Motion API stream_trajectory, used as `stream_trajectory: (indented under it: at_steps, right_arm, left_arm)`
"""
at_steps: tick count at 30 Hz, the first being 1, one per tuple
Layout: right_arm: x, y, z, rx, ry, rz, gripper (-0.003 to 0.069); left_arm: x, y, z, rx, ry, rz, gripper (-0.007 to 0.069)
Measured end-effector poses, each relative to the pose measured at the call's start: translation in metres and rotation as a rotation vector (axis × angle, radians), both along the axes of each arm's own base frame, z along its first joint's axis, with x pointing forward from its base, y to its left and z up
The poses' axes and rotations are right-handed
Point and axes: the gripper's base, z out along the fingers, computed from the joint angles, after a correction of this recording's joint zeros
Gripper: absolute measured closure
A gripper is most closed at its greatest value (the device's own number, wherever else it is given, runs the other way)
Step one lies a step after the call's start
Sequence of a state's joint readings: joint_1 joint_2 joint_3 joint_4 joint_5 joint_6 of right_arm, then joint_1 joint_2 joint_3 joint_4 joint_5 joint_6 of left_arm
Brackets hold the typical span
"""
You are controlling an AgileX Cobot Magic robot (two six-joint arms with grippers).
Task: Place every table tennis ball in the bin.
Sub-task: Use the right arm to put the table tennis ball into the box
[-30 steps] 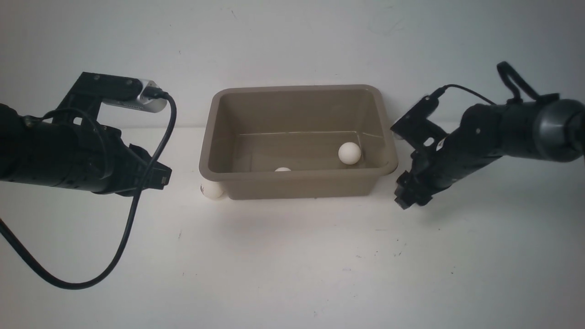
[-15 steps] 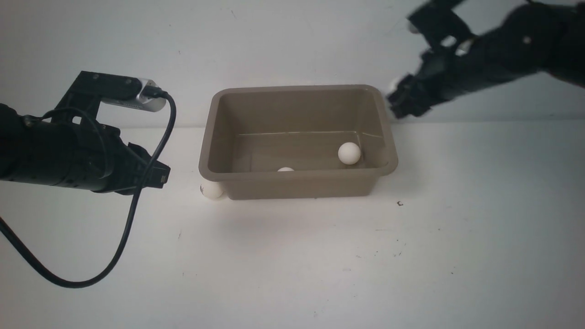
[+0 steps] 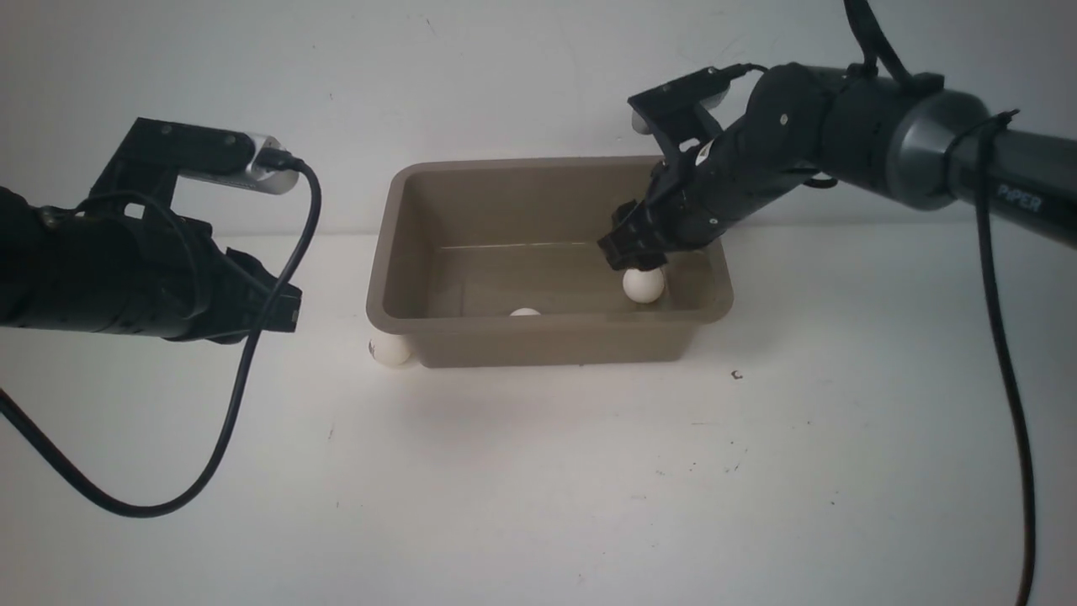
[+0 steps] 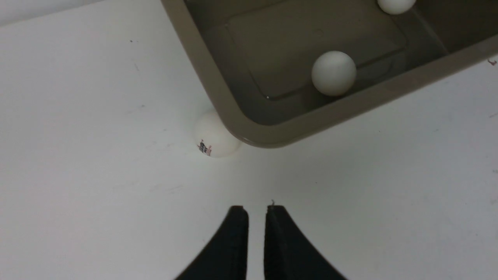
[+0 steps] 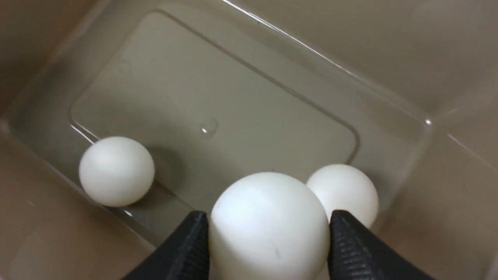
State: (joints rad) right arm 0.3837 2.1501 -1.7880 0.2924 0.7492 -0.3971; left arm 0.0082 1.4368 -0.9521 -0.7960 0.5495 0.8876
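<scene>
Our white speckled table [image 3: 538, 488] meets a pale wall [image 3: 505, 67], the bin [image 3: 547, 338] at twelve o'clock; our right gripper [image 5: 268, 216] pinches a ball [image 5: 268, 233] over it, left gripper [image 4: 256, 209] pressed together

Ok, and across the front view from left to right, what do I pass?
Left gripper → ball on the table by the bin's corner → half-hidden ball behind the front wall → ball on the bin floor. The right gripper overlaps that last ball, so unplaced.
</scene>
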Motion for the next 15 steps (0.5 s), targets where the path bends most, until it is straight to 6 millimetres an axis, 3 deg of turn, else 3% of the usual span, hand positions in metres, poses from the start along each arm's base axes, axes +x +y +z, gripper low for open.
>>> stream_trajectory:
  at_steps: [5,8,10,11,15]
  right_arm:
    - [0.002,0.001,0.004,0.016,-0.002,-0.004,0.0288]
    - [0.001,0.002,0.004,0.028,0.007,-0.012,0.0193]
    - [0.001,0.002,0.004,0.028,0.012,-0.011,0.0166]
    - [0.0,0.002,0.003,0.028,0.022,-0.009,0.0126]
    - [-0.001,0.002,0.003,0.026,0.031,-0.007,0.0107]
  left_arm:
    - [0.0,0.002,-0.001,0.034,-0.005,-0.008,0.0561]
    - [0.0,0.006,-0.005,0.102,0.005,-0.033,0.052]
    - [0.001,0.009,-0.007,0.125,0.009,-0.037,0.0507]
    - [0.001,0.016,-0.012,0.17,0.024,-0.043,0.0468]
    - [0.002,0.03,-0.017,0.238,0.04,-0.046,0.0363]
